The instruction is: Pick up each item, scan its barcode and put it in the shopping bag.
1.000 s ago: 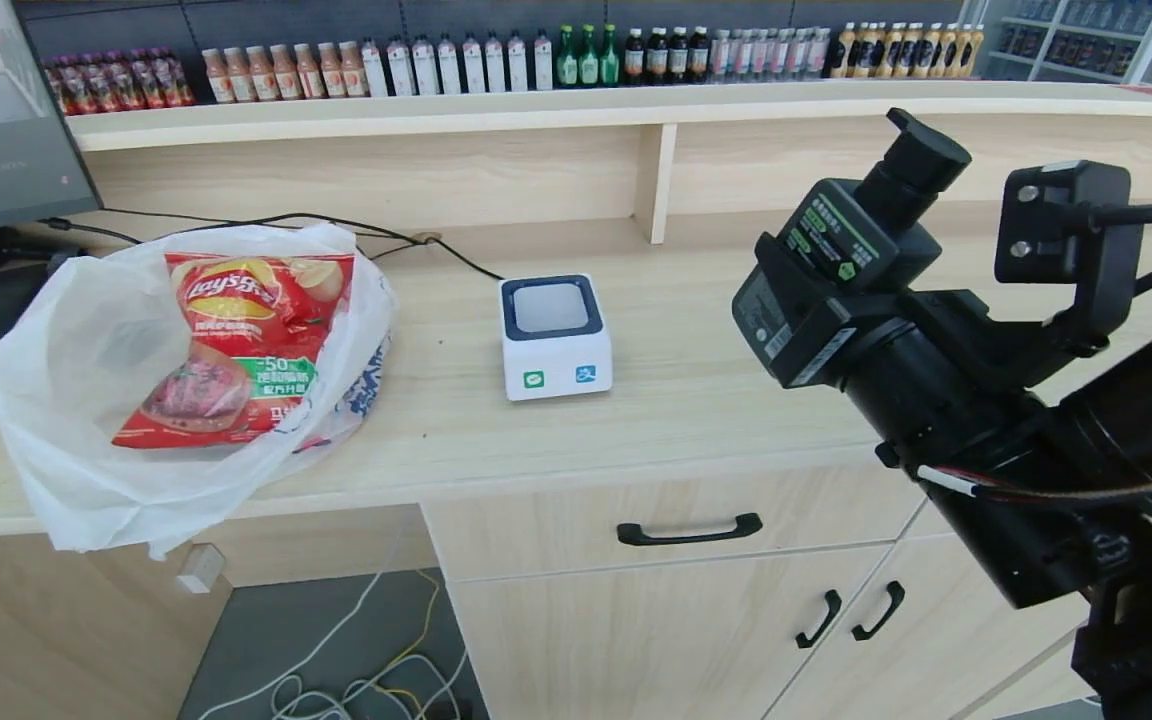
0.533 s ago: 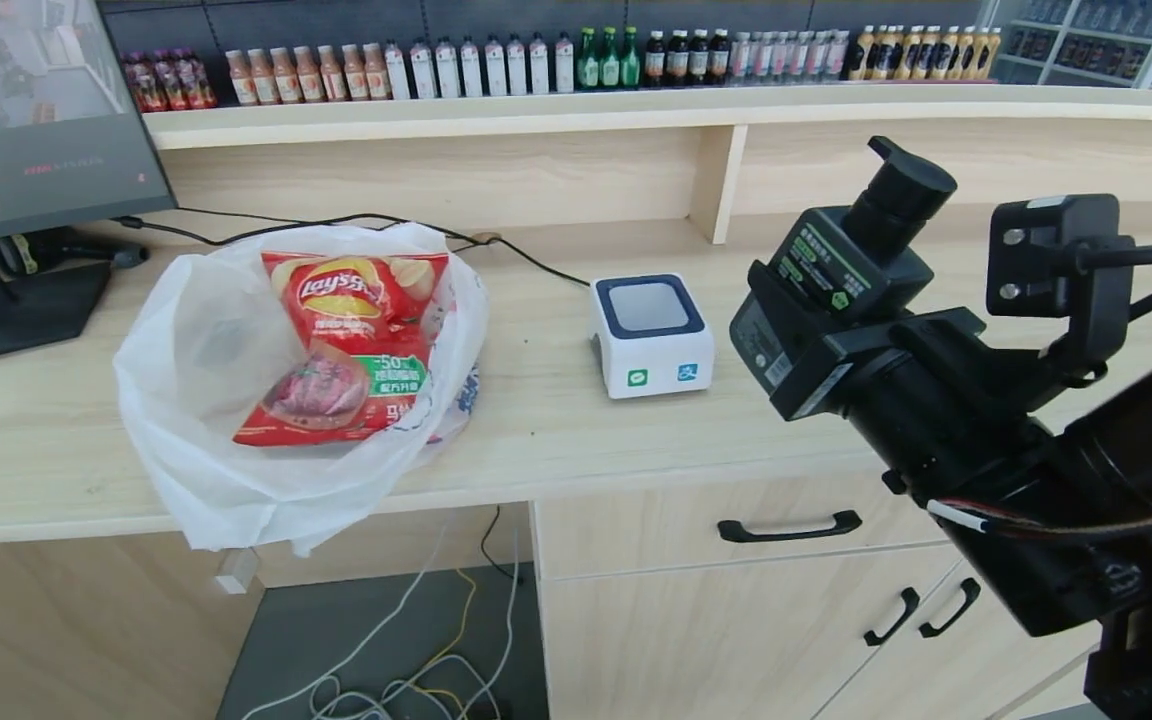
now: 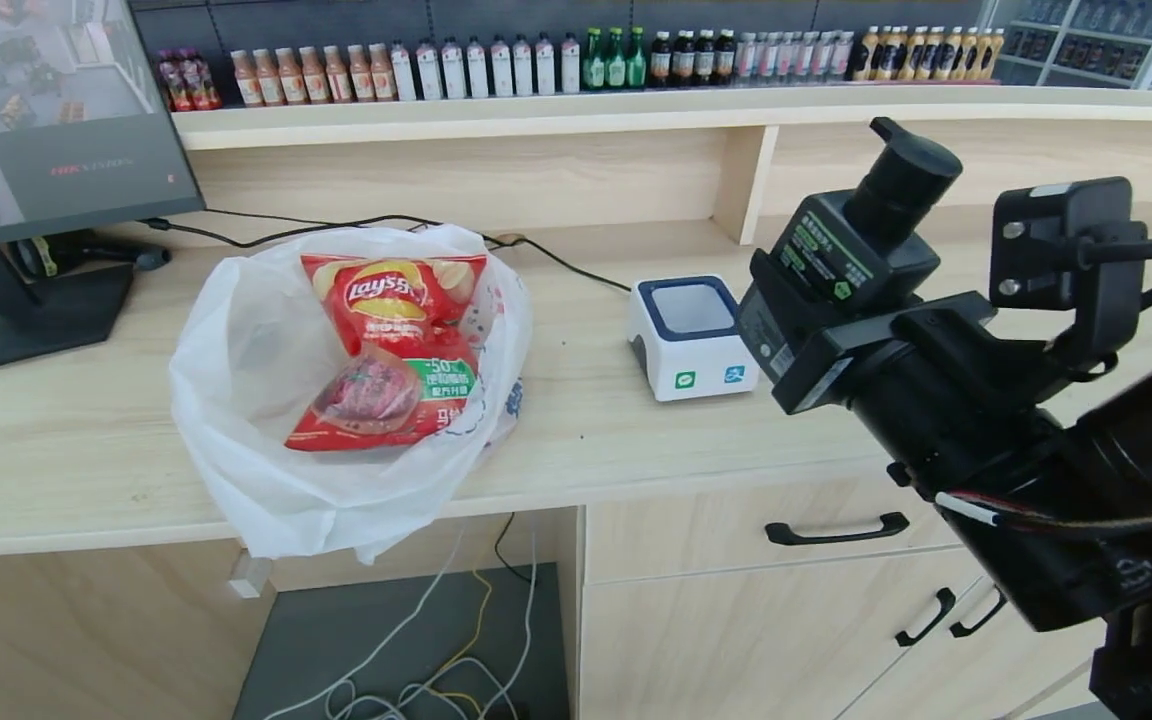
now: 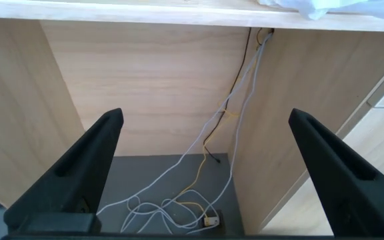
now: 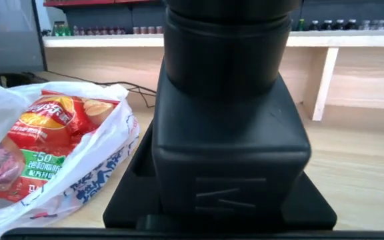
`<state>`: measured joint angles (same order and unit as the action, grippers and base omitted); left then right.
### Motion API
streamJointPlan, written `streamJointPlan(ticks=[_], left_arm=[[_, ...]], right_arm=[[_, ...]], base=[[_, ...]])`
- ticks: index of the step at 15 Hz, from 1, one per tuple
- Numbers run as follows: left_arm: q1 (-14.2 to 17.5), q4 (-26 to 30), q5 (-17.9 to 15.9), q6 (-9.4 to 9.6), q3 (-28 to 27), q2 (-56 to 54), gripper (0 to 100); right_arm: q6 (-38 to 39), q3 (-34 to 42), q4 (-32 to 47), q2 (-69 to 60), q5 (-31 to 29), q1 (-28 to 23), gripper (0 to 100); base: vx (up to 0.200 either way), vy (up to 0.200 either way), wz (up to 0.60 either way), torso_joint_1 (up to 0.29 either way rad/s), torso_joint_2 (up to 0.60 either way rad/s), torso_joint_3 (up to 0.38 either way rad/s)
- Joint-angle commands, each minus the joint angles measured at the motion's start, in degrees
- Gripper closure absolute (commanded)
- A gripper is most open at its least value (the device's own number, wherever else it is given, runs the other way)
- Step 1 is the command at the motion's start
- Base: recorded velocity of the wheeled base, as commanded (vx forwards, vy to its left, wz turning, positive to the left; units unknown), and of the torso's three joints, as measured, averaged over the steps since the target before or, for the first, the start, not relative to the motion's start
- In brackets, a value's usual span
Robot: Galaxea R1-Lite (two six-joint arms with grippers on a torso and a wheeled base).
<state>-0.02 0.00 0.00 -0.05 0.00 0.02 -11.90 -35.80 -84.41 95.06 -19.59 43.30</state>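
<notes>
Checkout counter in light wood takes up most of your head view, with a raised shelf behind it carrying a long row of bottles, too small to tell apart beyond their colours. Your monitor sits at the far left and is cut off by the frame edge, so you only get part of the screen and its dark stand. Next biggest thing is the right arm, which looms in from the right. The right gripper is just a black housing from here, and the right wrist view is blocked by a black block it's holding between its partly open fingers. The shopping bag is white plastic, lying open on the counter left of centre with its bottom drooping over the front edge. The chips bag is inside it, red and face up, with its lower part tucked under the plastic. The scanner, a small white box with a dark blue rim, stands right of the bag, and its right side is hidden behind the right gripper. The left gripper is down below counter height, spread wide with nothing between its fingers, facing the gap under the counter where loose cables lie tangled on the floor.
</notes>
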Motion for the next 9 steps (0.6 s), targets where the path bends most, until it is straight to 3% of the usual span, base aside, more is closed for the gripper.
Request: streamJointPlan(ticks=[1,9], left_arm=[[-0.06,0.0,0.0,-0.04,0.0,-0.02,0],[-0.06,0.0,0.0,-0.04,0.0,-0.02,0]], right_arm=[[-2.78,-1.46,0.21,0.56,0.08,-0.06,100],[-12.36,-11.31,0.3,6.45,-0.1,-1.2,100]], base=[[0.0,0.0,0.0,0.0,0.0,0.0],[0.0,0.0,0.0,0.0,0.0,0.0]])
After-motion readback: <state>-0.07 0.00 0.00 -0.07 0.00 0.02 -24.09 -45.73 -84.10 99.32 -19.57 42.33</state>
